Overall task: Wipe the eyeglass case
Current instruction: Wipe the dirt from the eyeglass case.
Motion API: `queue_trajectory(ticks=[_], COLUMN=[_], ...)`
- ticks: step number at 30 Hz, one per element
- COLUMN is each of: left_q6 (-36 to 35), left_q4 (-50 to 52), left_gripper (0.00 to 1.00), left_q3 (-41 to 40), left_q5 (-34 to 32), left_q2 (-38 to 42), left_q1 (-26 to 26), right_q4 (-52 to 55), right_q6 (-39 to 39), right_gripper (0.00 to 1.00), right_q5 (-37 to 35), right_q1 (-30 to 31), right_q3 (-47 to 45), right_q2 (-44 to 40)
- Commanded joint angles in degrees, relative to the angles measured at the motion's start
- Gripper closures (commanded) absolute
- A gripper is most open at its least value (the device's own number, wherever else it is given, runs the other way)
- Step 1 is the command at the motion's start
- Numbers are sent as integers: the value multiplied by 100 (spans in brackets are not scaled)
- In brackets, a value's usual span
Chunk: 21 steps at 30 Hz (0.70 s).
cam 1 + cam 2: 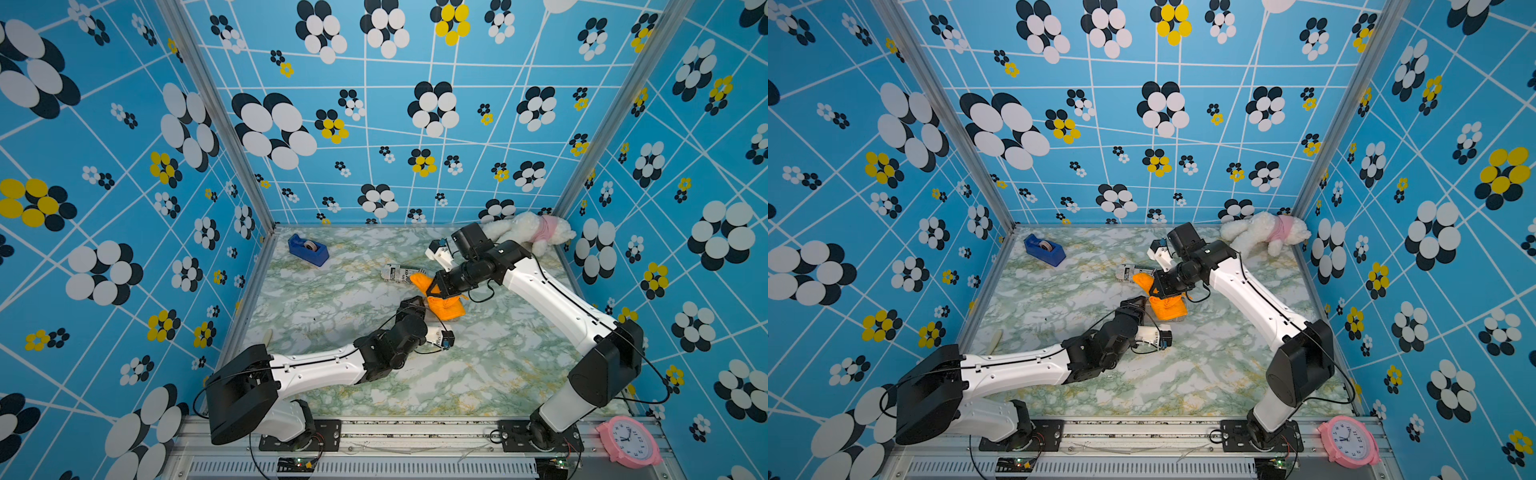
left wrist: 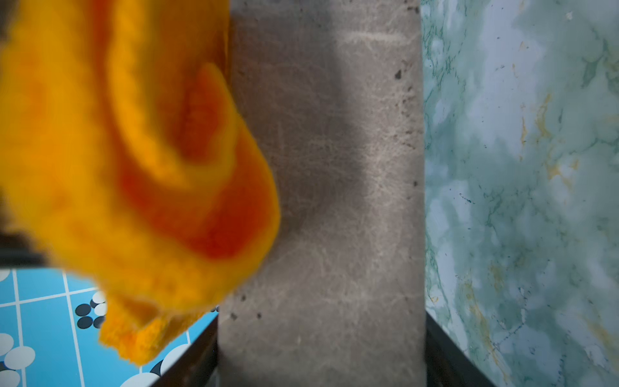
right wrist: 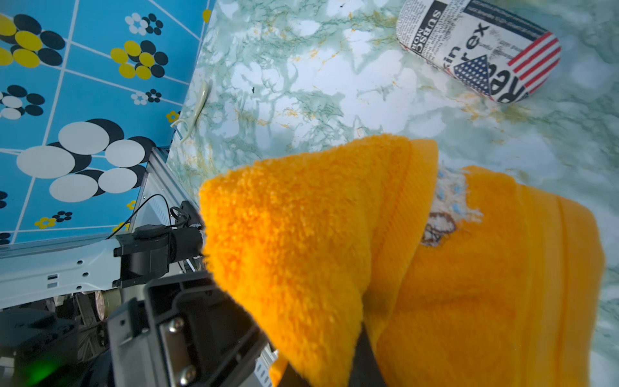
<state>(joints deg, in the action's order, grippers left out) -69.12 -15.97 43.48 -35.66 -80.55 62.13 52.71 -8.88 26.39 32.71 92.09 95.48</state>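
Orange cloth (image 3: 335,251), pinched in closed right gripper (image 1: 431,291), lay over grey case (image 2: 335,201) clamped by left gripper (image 1: 420,308).

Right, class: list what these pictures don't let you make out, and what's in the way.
- Right gripper: fingertips buried in the orange towel, top and right wrist views.
- Grey object in the left gripper: left wrist view, both ends cut by the frame, one side behind the blurred towel.
- Newspaper-print case: top views, one end behind the towel.
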Motion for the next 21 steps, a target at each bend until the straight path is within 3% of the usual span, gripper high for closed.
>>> queue_trajectory(ticks=[1, 3, 9, 12, 21], left_q6=[-154, -475, -1308, -1314, -1445], left_q4=[-1210, -1693, -2965, -3075, -3137], left_gripper=[85, 85, 85, 85, 85], left_q3=[93, -23, -262, -220, -142], left_q5=[-289, -370, -399, -389, -423], left_q2=[192, 134, -178, -297, -404], left_q1=[-12, 0, -8, -8, -8], right_q4=[819, 1170, 1627, 1545, 1639], right_q6=[359, 566, 747, 666, 736], right_gripper=[100, 100, 100, 100, 100], right_q5=[-117, -347, -100, 361, 770], right_q1=[32, -159, -801, -761, 10], right_q3=[265, 296, 91, 128, 660], right_q2=[183, 195, 78, 102, 604])
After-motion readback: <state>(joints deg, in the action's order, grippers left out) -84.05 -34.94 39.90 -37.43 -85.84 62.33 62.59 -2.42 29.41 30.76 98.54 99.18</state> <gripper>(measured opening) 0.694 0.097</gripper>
